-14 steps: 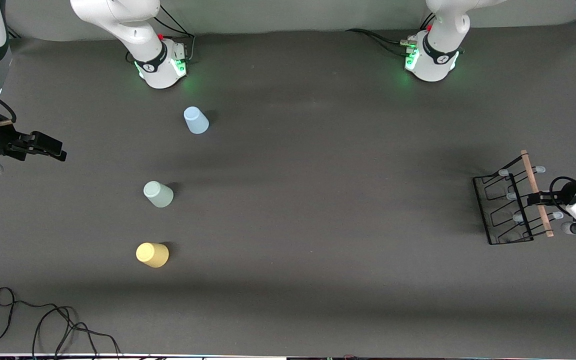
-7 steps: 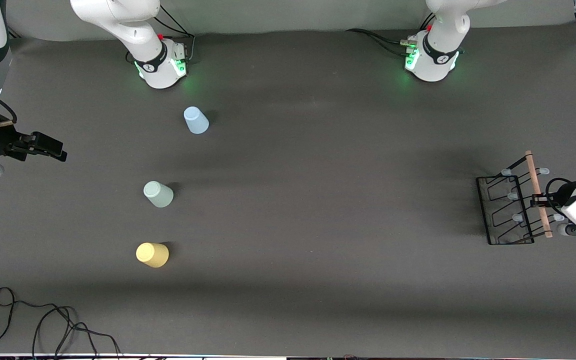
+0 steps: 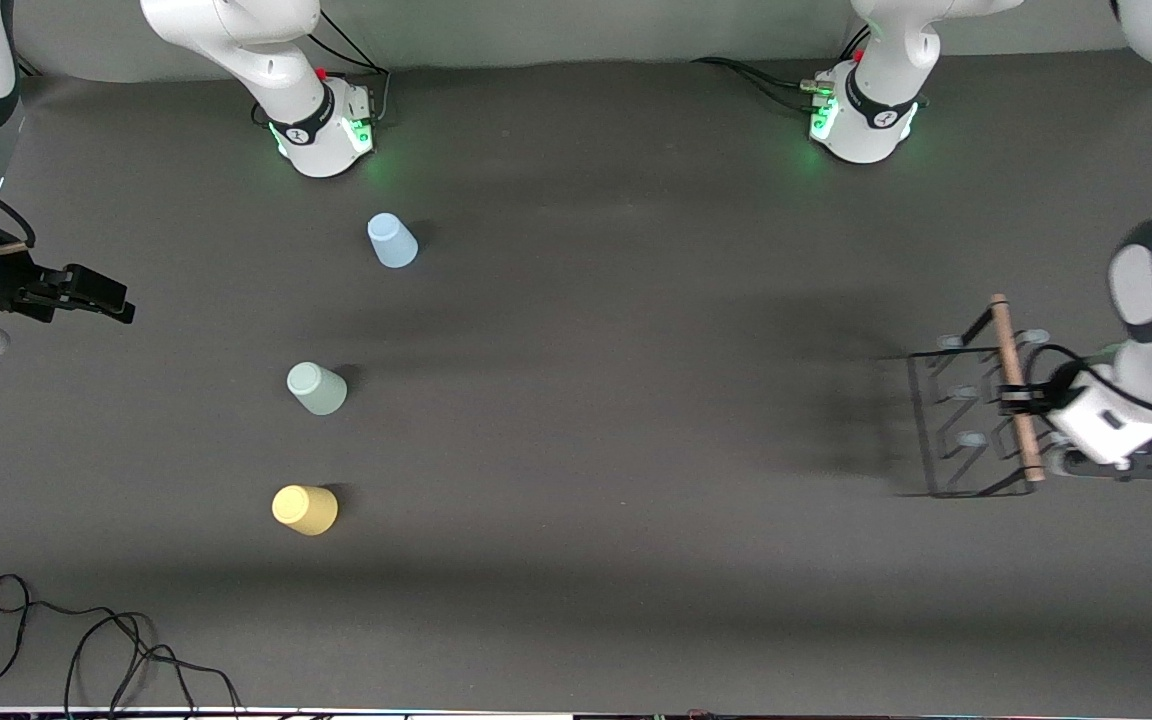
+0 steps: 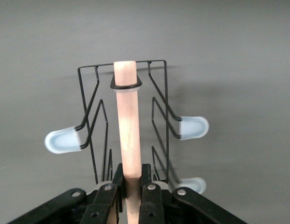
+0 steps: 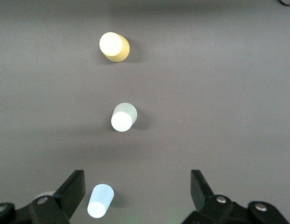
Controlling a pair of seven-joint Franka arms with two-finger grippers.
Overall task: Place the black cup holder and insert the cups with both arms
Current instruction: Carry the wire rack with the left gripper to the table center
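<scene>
My left gripper [image 3: 1018, 400] is shut on the wooden rod handle [image 4: 128, 135] of the black cup holder [image 3: 966, 420] and holds the rack up over the left arm's end of the table, its shadow below it. The pale blue peg tips [image 4: 194, 127] show in the left wrist view. Three cups stand upside down toward the right arm's end: light blue [image 3: 392, 241], sage green [image 3: 316, 388] and yellow [image 3: 304, 509]. My right gripper [image 3: 96, 297] is open and empty, up at the right arm's end. The right wrist view shows the blue [image 5: 101, 200], green [image 5: 123, 117] and yellow [image 5: 114, 46] cups.
A black cable [image 3: 86, 640] lies coiled on the dark grey table [image 3: 636, 400] at the front camera's edge, toward the right arm's end. The two green-lit arm bases [image 3: 321, 125] stand along the table's edge farthest from the front camera.
My left gripper has lifted the cup holder off the table and carried it a little toward the table's middle. The right arm and the three cups have not moved.
</scene>
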